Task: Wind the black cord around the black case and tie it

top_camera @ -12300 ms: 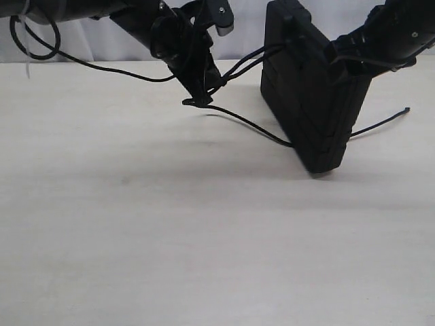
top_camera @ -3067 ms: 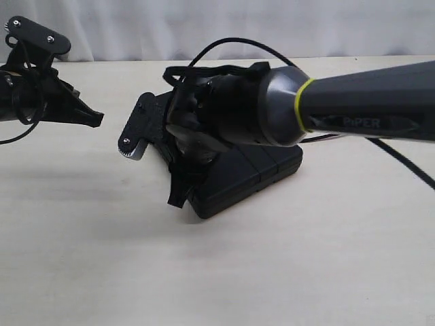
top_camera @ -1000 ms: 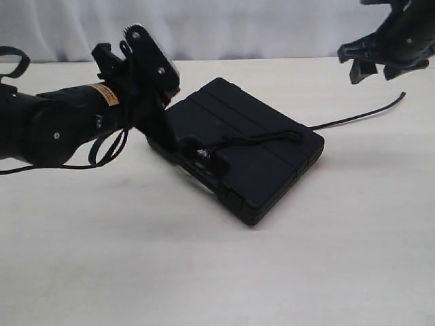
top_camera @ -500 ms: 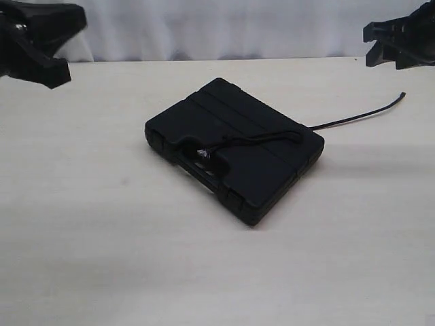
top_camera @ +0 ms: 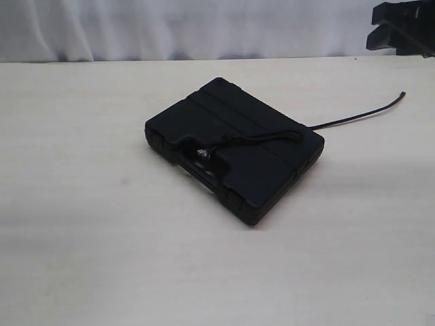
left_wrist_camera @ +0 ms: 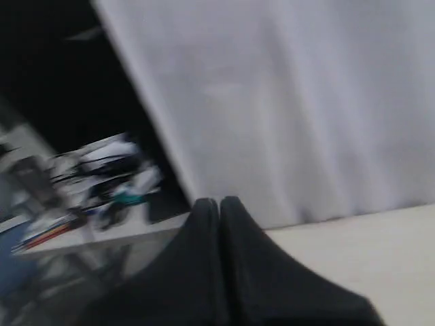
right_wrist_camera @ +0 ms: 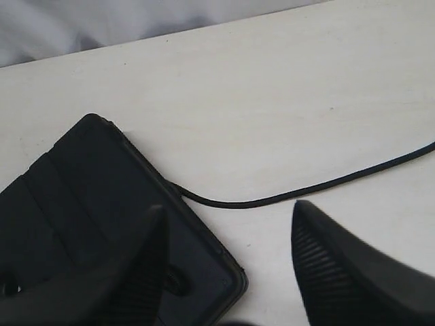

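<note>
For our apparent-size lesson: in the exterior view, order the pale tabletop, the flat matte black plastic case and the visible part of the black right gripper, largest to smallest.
1. pale tabletop
2. flat matte black plastic case
3. black right gripper, smallest only as seen: the frame edge cuts it off.

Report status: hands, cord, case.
Left hand shut, empty. Right hand open, empty. Case flat on table; cord lies across it, tail loose on table. Nothing in the way.

Blurred clutter [left_wrist_camera: 102,180] beyond the left fingers [left_wrist_camera: 258,285]; stretch of black cord [top_camera: 353,117] behind black case [top_camera: 234,146] out of sight.
</note>
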Available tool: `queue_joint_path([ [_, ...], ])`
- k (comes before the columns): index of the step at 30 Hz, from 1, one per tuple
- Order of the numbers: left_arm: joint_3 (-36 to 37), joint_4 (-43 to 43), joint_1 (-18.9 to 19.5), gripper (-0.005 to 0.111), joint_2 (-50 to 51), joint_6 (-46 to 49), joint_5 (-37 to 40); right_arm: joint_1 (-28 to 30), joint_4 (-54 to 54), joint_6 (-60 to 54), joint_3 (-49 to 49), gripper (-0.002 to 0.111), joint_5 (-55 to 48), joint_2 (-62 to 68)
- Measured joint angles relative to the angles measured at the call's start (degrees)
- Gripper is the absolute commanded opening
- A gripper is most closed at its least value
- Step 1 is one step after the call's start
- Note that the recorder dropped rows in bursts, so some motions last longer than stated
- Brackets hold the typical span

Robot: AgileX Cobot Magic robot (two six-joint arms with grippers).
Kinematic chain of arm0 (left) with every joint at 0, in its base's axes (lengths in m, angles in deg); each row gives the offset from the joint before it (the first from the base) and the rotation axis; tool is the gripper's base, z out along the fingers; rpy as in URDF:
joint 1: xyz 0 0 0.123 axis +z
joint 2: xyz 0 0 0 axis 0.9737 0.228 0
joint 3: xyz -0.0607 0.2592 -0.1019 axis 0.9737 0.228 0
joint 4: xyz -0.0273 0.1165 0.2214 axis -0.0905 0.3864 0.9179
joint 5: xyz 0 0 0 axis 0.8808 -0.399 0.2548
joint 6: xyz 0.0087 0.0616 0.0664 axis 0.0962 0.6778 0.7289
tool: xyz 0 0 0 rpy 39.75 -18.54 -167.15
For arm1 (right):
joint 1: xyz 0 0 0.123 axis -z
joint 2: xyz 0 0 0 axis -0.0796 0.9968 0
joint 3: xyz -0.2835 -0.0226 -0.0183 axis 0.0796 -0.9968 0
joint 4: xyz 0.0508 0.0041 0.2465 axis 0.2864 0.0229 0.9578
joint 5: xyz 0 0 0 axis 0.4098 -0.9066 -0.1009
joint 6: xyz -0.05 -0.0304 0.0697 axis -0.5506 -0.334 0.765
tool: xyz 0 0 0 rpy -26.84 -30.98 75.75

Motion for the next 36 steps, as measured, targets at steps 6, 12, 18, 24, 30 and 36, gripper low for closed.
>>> queue_joint_path([
  [6,-8.62,-38.55,0.10,0.000,7.91,44.37,13.39,-0.46,0.83,-0.74,-1.03,0.051,0.13,0.00],
  [12,-17.22,-100.82,-0.02,0.000,18.43,102.50,23.54,-0.44,1.20,-0.86,-1.13,0.051,-0.46,0.00],
  [18,-16.16,-137.27,-6.37,0.026,21.64,147.09,22.51,-0.44,1.34,-0.86,-1.13,0.051,-0.60,0.00],
  [24,-15.40,-141.50,-18.53,0.048,28.88,157.47,4.73,-0.44,1.34,-1.31,-1.13,0.051,-0.38,0.00],
  [30,-22.56,-135.31,-24.81,0.044,41.95,152.13,2.34,-0.44,0.69,-1.31,-1.13,0.051,0.88,0.00],
  [36,-34.49,-124.78,-25.06,0.044,53.22,145.08,5.13,-0.44,-5.12,2.61,-1.13,0.051,2.19,1.81],
])
